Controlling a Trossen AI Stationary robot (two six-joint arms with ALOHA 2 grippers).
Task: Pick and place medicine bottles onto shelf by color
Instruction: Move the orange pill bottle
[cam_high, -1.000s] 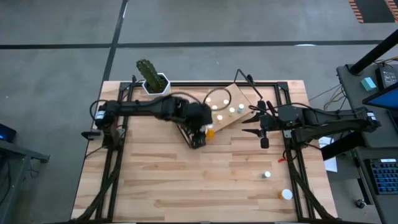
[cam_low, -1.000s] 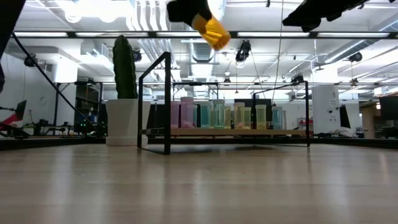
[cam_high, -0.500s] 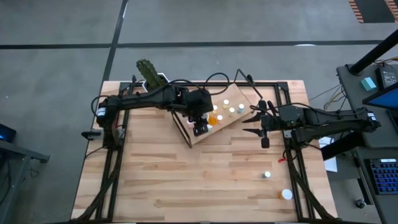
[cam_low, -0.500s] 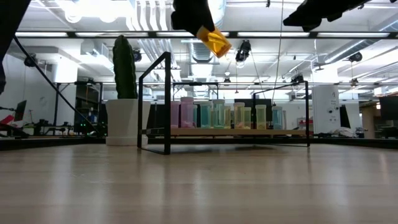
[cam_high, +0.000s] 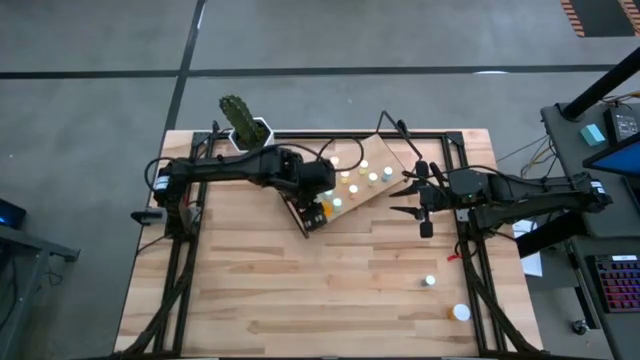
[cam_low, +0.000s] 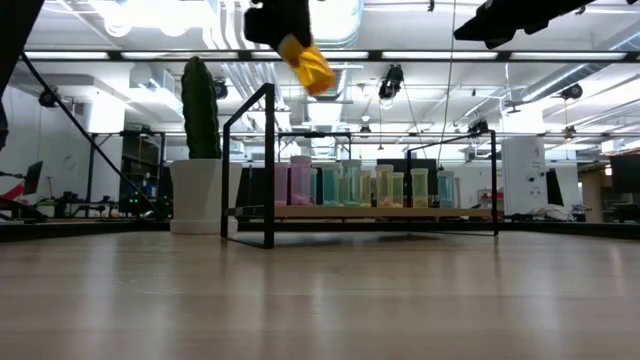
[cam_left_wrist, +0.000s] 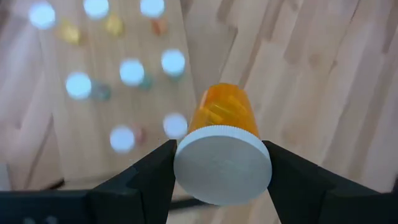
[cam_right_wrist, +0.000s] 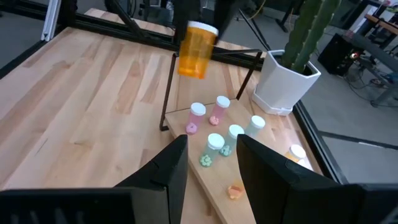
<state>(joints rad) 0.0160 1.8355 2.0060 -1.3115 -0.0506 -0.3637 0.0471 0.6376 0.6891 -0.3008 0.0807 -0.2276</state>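
Above the shelf's (cam_high: 345, 185) lower-left corner, centre-left of the high view, the left gripper (cam_high: 318, 207) pinches an orange bottle (cam_low: 306, 64) by its white cap. Half a second ago it sat further right, over the middle of the board; now it's pulled back left and slightly down. In the low view the bottle slid from centre-top towards the left, still well above the shelf. The right gripper (cam_high: 408, 198) hasn't moved: right of the shelf, fingers spread, nothing between them.

Hard to see: from above, the arm covers most of the orange bottle, only a sliver shows. In the low view, both grippers are cut off by the top edge. Shelved bottles (cam_left_wrist: 132, 71) are blurred in the left wrist view; body colours unclear there.

Bottle's long axis is tilted, cap up towards the gripper, base pointing down and to the right in the low view. Two loose white-capped bottles (cam_high: 428, 281) sit on the table (cam_high: 260, 290) at lower right.
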